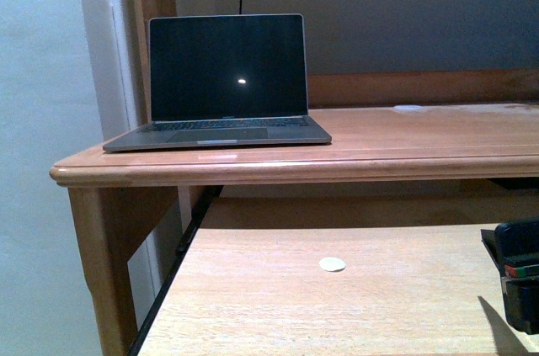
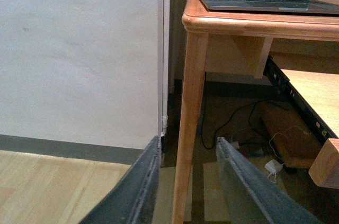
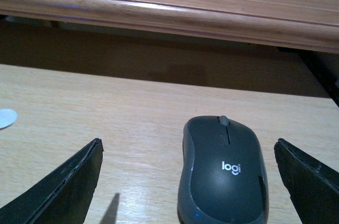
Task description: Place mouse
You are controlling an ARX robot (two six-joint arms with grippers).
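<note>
The mouse [image 3: 222, 173], dark grey with a white "logi" mark, lies on the pale pull-out shelf [image 3: 106, 107] in the right wrist view. My right gripper [image 3: 188, 147] is open, its two dark fingers spread wide on either side of the mouse without touching it. In the front view only part of the right gripper [image 1: 515, 276] shows at the right edge, and the mouse is hidden there. My left gripper [image 2: 188, 147] is open and empty, held off the desk's left side with the desk leg [image 2: 185, 128] seen between its fingers.
An open laptop [image 1: 223, 87] with a dark screen stands on the upper desk top [image 1: 404, 141]. A small white disc [image 1: 332, 264] lies on the lower shelf. The desk's rounded front edge [image 3: 169, 15] overhangs the shelf. Cables and a white plug [image 2: 273, 167] lie on the floor.
</note>
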